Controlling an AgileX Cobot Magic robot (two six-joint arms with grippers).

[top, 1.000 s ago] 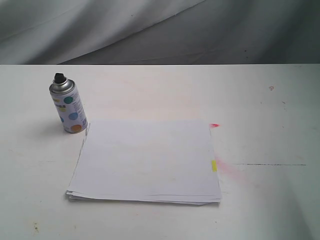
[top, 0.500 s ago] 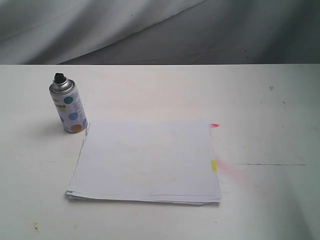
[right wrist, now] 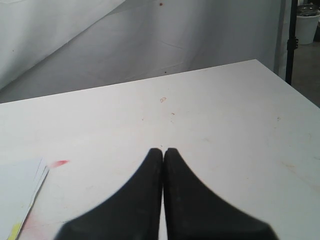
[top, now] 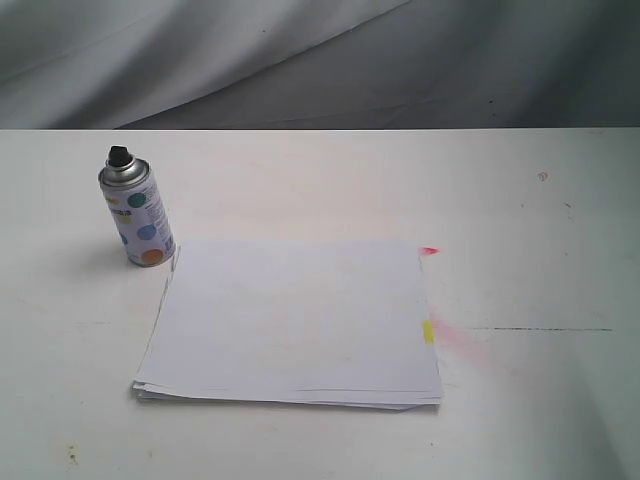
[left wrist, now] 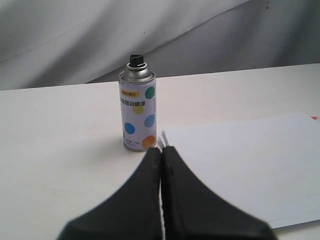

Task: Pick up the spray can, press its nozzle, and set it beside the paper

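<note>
The spray can [top: 139, 212] stands upright on the white table, just off the far left corner of the paper [top: 295, 320]. Its black nozzle [top: 119, 156] tops the silver dome. In the left wrist view the spray can [left wrist: 138, 111] with its nozzle [left wrist: 135, 60] stands ahead of my left gripper [left wrist: 161, 150], which is shut and empty, well short of the can, with the paper [left wrist: 245, 160] to one side. My right gripper [right wrist: 163, 151] is shut and empty over bare table, with a corner of the paper [right wrist: 20, 192] at the frame edge. Neither gripper shows in the exterior view.
A pink smear [top: 462, 340] and a thin dark line [top: 540, 329] mark the table right of the paper. Grey cloth [top: 320, 60] hangs behind the table's far edge. The table's right edge [right wrist: 290, 85] shows in the right wrist view, with a dark stand [right wrist: 291, 40] beyond it.
</note>
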